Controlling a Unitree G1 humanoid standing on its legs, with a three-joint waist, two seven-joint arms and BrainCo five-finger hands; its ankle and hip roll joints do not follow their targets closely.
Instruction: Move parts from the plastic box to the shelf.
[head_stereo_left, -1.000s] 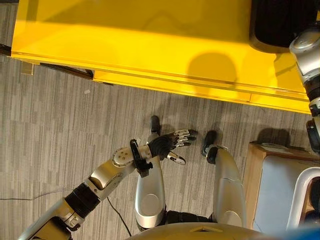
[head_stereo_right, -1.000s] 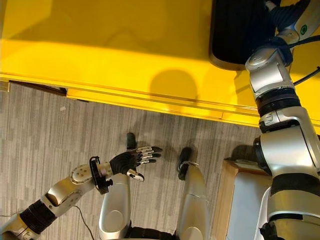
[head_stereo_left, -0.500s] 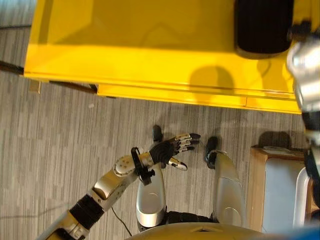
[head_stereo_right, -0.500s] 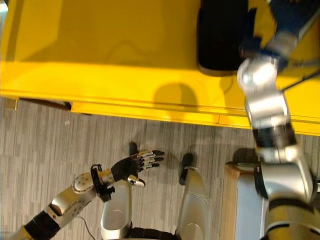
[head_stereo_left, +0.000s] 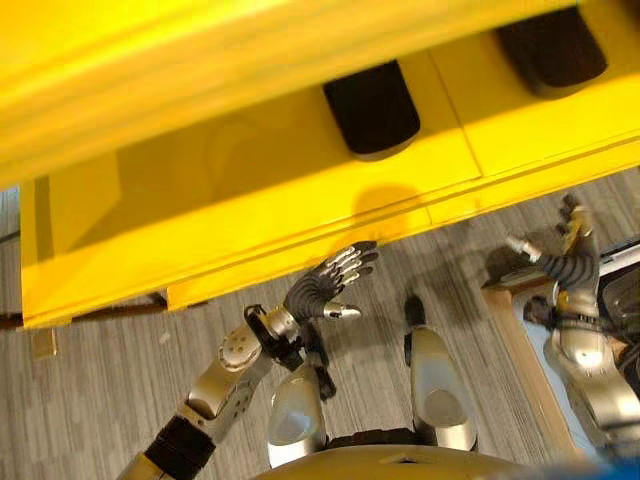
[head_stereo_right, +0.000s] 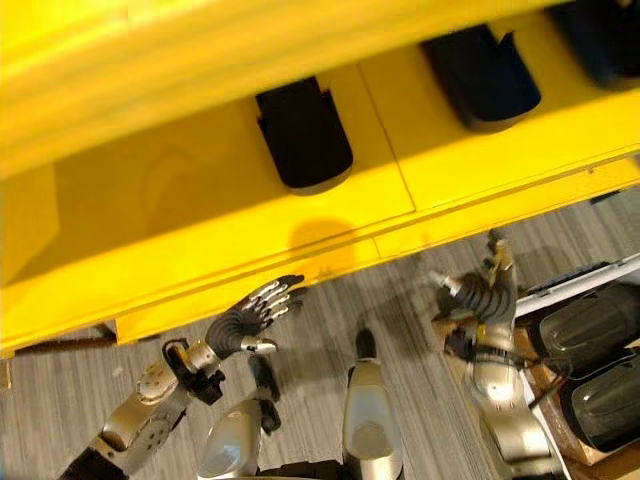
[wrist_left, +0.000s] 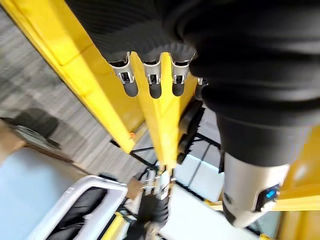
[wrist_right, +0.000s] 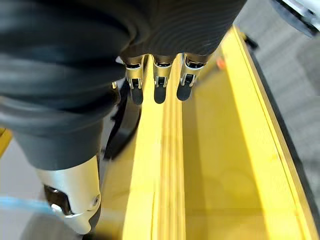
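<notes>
Left eye view: both hands, left (head_stereo_left: 325, 288) & right (head_stereo_left: 565, 255), splayed, seemingly empty, below yellow shelf (head_stereo_left: 250, 200).

The left hand (head_stereo_left: 325, 290) is held out in front of the robot, fingers (head_stereo_left: 352, 262) straight and spread, thumb off to one side. It holds nothing. The right hand (head_stereo_right: 476, 293) is held out on the right side, fingers loose and open, and it is empty too.
</notes>
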